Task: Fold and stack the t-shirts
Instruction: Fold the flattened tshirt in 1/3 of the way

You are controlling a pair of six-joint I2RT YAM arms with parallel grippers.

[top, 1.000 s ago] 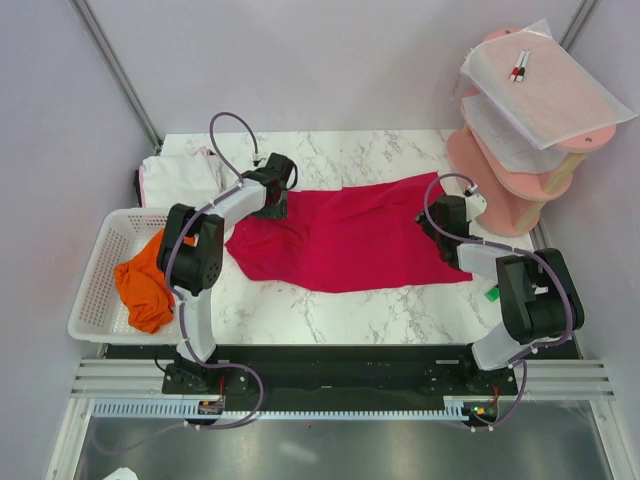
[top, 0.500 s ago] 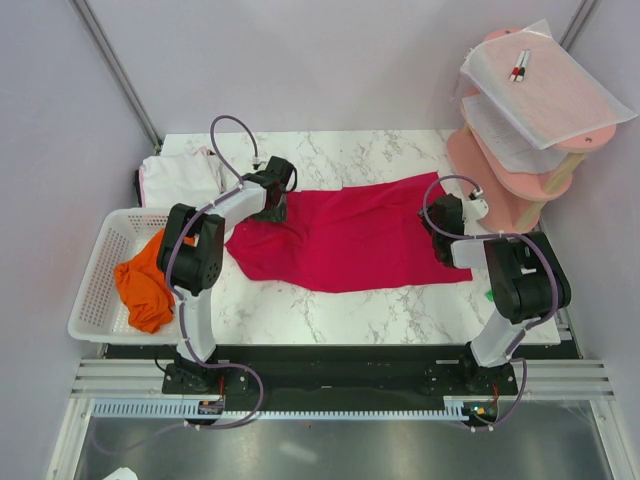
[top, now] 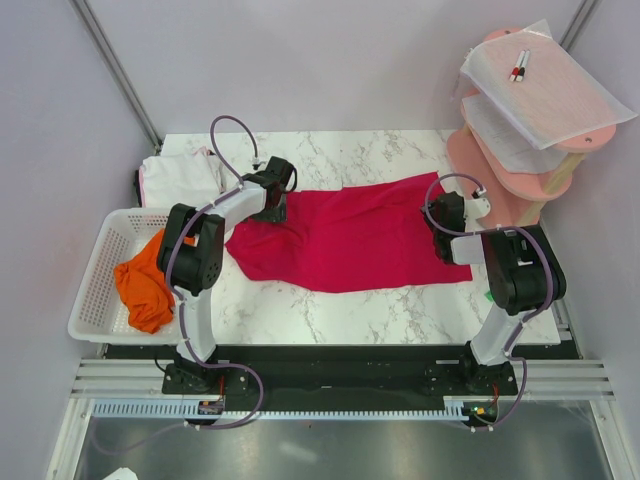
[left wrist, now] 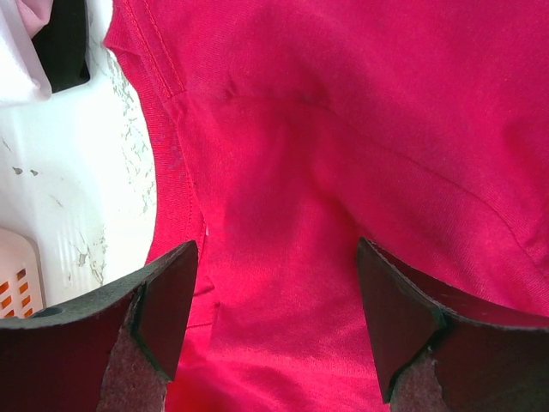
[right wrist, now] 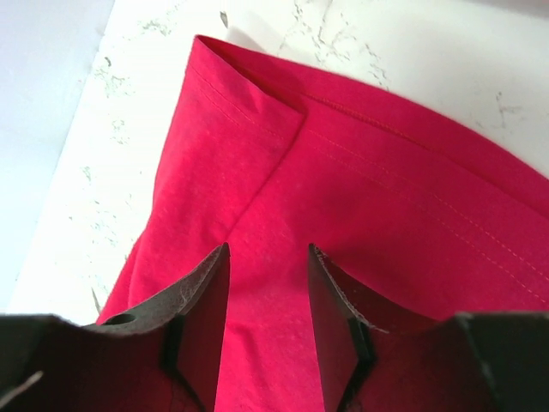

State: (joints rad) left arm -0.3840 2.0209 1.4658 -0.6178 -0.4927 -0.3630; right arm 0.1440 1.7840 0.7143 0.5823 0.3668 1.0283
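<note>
A crimson-red t-shirt point(top: 350, 240) lies spread across the middle of the marble table. My left gripper point(top: 272, 210) hovers over its left end, jaws wide open, with red cloth point(left wrist: 343, 129) flat between the fingers point(left wrist: 167, 300). My right gripper point(top: 440, 222) is down at the shirt's right end by a folded hem point(right wrist: 249, 112). Its jaws stand narrowly apart with red cloth between the fingers point(right wrist: 202, 300). A white t-shirt point(top: 178, 178) lies at the back left. An orange t-shirt point(top: 145, 280) lies inside a white mesh basket point(top: 100, 250).
A pink tiered shelf point(top: 510, 170) with thin white sheets stands at the back right, close to the right arm. A small green object point(top: 492, 293) lies by the right arm's base. The basket takes up the left edge of the table point(top: 340, 310).
The right gripper's jaws have narrowed over the shirt's right end, and that arm's elbow has swung in. The left arm and the shirt have not moved.
</note>
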